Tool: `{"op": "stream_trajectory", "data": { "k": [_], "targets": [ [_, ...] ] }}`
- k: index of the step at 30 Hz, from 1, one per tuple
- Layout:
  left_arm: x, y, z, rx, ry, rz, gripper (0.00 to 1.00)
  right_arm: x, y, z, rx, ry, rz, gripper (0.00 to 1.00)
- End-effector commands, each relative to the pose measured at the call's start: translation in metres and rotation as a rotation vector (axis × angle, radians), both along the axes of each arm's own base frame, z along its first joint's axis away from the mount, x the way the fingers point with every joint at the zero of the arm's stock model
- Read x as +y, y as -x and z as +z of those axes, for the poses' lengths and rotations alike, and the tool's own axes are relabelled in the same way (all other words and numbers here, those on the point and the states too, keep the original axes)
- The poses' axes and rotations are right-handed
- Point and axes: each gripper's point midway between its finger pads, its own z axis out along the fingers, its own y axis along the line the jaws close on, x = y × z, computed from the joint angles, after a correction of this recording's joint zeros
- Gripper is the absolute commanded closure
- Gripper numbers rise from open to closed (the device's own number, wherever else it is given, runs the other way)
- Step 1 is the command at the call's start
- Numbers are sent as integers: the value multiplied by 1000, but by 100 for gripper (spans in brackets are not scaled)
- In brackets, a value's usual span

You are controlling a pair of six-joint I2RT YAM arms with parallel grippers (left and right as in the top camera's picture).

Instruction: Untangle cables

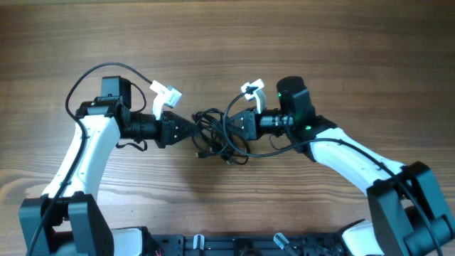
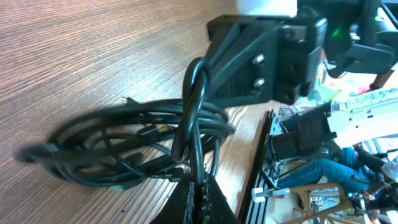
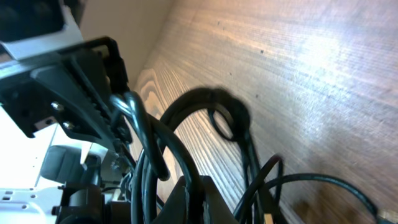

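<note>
Black on brown wood: the cables (image 1: 213,139) hang as one knotted bundle above the middle of the table (image 1: 213,43), and both arms are on it. The left gripper (image 1: 190,128) has its jaws narrow, pinched on a strand at the bundle's left side. The right gripper (image 1: 233,126) faces it nose to nose, jaws likewise closed on a looped strand (the left wrist view shows that loop hooked just at its tips). So the step in hand looks like the pull-apart: two grips taken, and the knot between them not yet open. The next move calls for the grippers to draw away from each other, slowly and clear of the wood, watching whether loops slip free or cinch tighter. Room is generous, with bare table on the far side and out to either flank. The near edge, by the arm bases, is the tight side, so pulling sideways looks safer than pulling back
</note>
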Motion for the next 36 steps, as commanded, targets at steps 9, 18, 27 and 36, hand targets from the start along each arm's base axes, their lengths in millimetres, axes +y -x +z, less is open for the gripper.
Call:
{"op": "stream_trajectory", "data": {
  "k": [9, 18, 27, 36],
  "targets": [
    [5, -1, -4, 35, -22, 26, 96, -50, -50, 57, -221, -16, -231, 96],
    [5, -1, -4, 36, -22, 26, 96, -67, -85, 71, -585, 127, -320, 96],
    [5, -1, -4, 36, -22, 26, 96, -88, -87, 33, -591, 348, -326, 96],
    [5, -1, -4, 36, -22, 26, 96, -152, -132, 46, -818, 712, -595, 96]
  ]
}}
